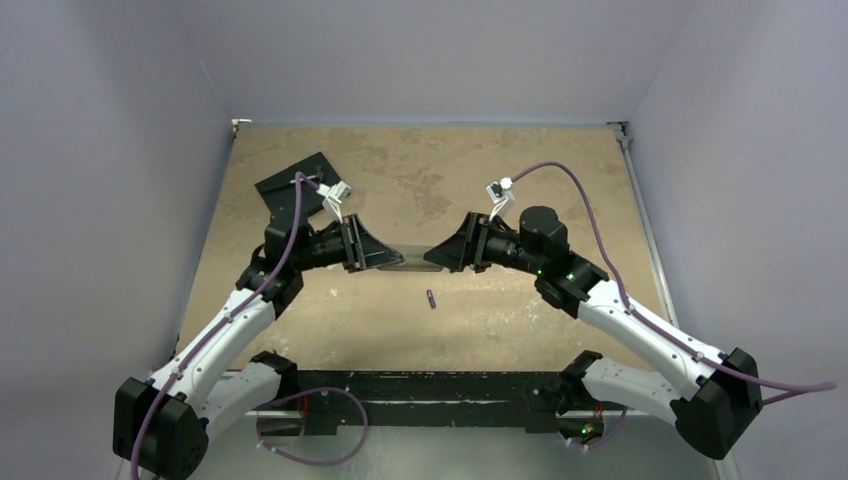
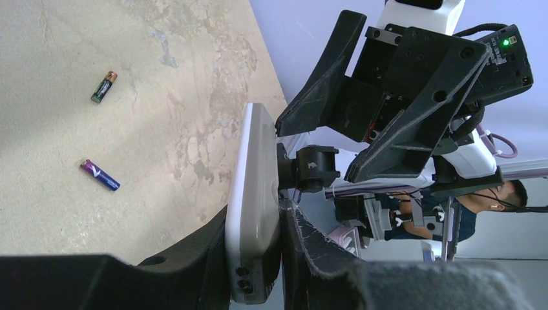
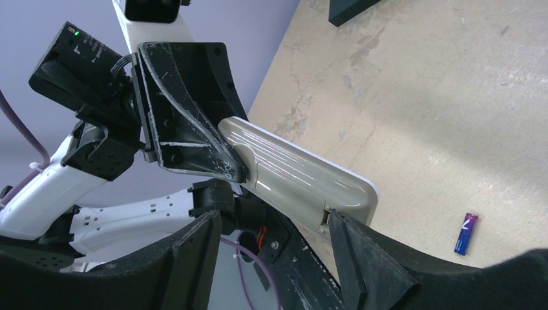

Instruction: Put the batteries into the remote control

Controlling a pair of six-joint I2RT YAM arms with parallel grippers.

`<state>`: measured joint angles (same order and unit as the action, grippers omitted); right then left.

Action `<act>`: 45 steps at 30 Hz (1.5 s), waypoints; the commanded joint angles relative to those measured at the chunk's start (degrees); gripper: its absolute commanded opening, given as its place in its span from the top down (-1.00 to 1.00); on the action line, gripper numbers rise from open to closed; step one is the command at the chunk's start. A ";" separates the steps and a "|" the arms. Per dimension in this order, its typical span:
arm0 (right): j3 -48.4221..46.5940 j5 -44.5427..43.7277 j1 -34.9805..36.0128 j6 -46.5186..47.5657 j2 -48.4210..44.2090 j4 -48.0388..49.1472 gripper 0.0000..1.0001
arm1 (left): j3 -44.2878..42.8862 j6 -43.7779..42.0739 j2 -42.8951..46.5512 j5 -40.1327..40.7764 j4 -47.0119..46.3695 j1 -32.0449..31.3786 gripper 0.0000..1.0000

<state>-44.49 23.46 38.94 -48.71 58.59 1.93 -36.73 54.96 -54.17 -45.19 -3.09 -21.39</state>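
My left gripper [image 2: 255, 219] is shut on the remote control [image 2: 253, 174] and holds it edge-on above the table; in the top view the left gripper [image 1: 372, 250] grips the remote's [image 1: 408, 258] left end. The remote's grey back [image 3: 297, 174] faces the right wrist camera. My right gripper [image 3: 274, 223] is open at the remote's free end, with one fingertip [image 3: 337, 226] against the back cover's edge. The gold-tinted battery [image 2: 103, 87] and the bluish-purple battery [image 2: 99, 175] lie on the table. The purple one also shows in the right wrist view [image 3: 466, 232]. The top view shows one battery [image 1: 432, 299].
A black square slab [image 1: 295, 185] lies at the back left of the table, behind the left arm; its corner shows in the right wrist view [image 3: 352, 8]. Grey walls close in the table on three sides. The right gripper [image 1: 447, 252] faces the left one at mid-table.
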 commanded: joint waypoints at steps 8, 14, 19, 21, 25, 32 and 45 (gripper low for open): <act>-1.09 -0.86 -0.20 0.90 1.09 0.46 -0.40 | 0.43 0.98 1.22 -2.18 -4.64 0.12 1.00; -0.91 0.67 -0.18 0.71 1.53 0.92 -0.40 | 0.60 1.02 1.08 -1.68 -4.63 0.12 1.00; -0.72 1.31 -0.20 0.58 1.52 1.21 -0.39 | 0.63 1.03 0.83 -1.46 -4.70 0.12 1.00; -0.63 1.24 -0.22 0.63 1.53 1.19 -0.40 | 0.56 1.03 0.79 -1.33 -4.72 0.12 1.00; -0.54 1.65 -0.18 0.54 1.92 1.15 -0.39 | 0.60 1.25 0.58 -1.17 -4.90 0.12 1.00; -0.59 2.50 -0.08 0.28 2.25 1.64 -0.39 | 0.78 1.18 0.24 -0.87 -4.91 0.12 1.00; -0.15 0.37 0.03 0.43 2.10 0.60 -0.39 | 0.52 1.31 0.35 -1.99 -5.43 0.12 1.00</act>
<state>-44.49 25.10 38.94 -48.69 60.73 2.22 -35.75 55.09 -54.50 -44.49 -3.73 -21.39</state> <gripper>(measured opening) 0.695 0.269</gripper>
